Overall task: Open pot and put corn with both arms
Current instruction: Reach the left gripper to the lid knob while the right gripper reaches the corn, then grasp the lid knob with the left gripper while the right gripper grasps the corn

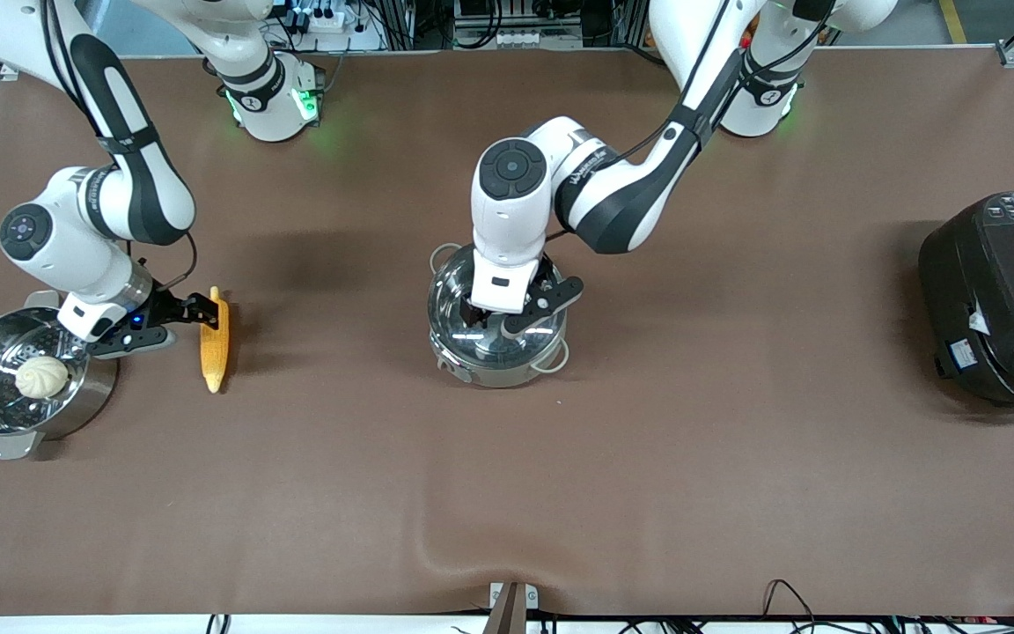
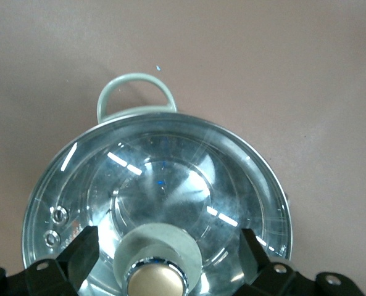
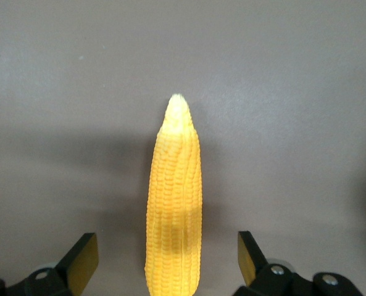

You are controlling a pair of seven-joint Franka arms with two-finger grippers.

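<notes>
Two pots (image 1: 494,339), one corn (image 1: 214,341), two arms.

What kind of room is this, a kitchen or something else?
Probably a robot lab staged as a kitchen: two robot arms bolted to a brown-covered table, a lidded pot, a corn cob, cables along the edges.
</notes>
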